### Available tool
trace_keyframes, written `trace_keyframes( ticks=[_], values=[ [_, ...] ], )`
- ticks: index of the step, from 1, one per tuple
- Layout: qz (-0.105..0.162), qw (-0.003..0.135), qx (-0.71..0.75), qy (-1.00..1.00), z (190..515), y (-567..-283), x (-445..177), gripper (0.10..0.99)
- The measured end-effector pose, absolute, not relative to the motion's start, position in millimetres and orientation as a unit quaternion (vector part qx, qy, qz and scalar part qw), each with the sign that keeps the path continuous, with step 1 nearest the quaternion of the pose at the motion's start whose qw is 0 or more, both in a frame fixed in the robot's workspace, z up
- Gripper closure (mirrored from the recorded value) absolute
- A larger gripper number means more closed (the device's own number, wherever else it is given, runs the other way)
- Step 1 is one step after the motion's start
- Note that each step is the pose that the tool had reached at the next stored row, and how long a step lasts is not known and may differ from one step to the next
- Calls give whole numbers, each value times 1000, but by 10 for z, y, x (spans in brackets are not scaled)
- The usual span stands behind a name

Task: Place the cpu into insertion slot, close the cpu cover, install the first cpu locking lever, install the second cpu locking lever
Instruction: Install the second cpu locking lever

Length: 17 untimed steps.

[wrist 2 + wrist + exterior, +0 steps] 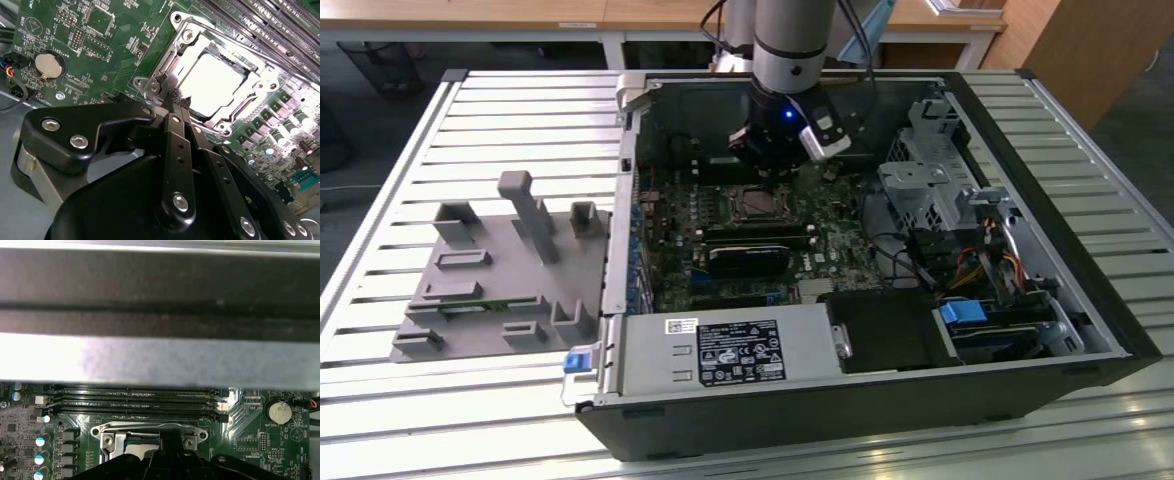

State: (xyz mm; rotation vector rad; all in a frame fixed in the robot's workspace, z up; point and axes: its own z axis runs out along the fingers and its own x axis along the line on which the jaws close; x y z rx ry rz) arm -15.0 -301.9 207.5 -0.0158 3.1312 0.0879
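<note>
Slatted metal workbench (494, 110) fills the exterior view, wooden furniture behind it at 12 o'clock. Open black computer case (881, 400), lying on its side, occupies the centre and 3 o'clock portion of the bench; grey moulded fixture tray (480, 290) lies on the slats at 9 o'clock of the case. Power supply (727, 355) with a white label sits along the case's 6 o'clock edge; drive cage (927, 195) at 3 o'clock, with coloured cables just below it. Green motherboard (60, 65) covers the case floor. Robot arm (790, 50), silver column, descends from 12 o'clock, ending in the gripper (176, 102), whose black fingers (172, 127) are drawn together to a narrow tip at the socket's corner, against the metal frame; nothing is pinched there. Memory slots (135, 400), long and black, run just beside the socket. Insertion slot (182, 37) shows its metal rim and screws. Cpu cover (252, 92) lies flat over it. Cpu (215, 82), bright silver top, is seated in the slot, visible through the cover's window. Coin battery (49, 65) sits on the board well apart from the socket.
</note>
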Motion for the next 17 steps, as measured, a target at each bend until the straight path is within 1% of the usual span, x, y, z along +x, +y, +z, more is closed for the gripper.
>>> trace_keyframes(
  ticks=[8, 17],
  values=[
    [28, 5, -5, 1000, 2099, -3041, -150, 965],
    [28, 5, -5, 1000, 2271, -3040, -150, 965]
  ],
)
